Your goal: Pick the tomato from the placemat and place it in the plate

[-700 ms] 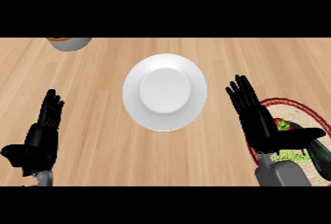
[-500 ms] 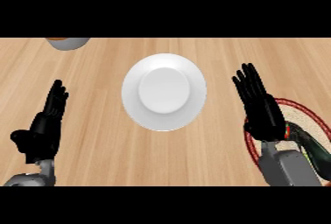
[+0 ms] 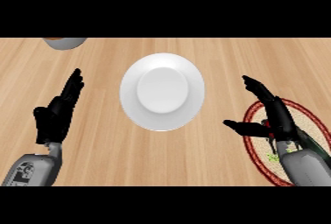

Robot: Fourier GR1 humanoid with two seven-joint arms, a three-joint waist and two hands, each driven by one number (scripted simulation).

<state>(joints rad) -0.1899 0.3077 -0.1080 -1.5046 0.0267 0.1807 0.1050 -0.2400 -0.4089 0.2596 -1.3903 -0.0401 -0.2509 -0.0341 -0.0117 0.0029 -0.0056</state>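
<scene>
While open, right hand (image 3: 275, 117) hovers over tomato (image 3: 267, 125).

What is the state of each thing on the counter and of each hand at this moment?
Plate: empty, flat on the counter.
Placemat: flat, partly under the right hand.
Tomato: mostly hidden, not lifted.
Right hand: open, over the placemat.
Left hand: open, resting.
Bowl: cut by the top edge.

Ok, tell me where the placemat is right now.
In the head view the placemat lies at the counter's right edge, right of the white plate and apart from it, partly covered by the right hand and its forearm.
</scene>
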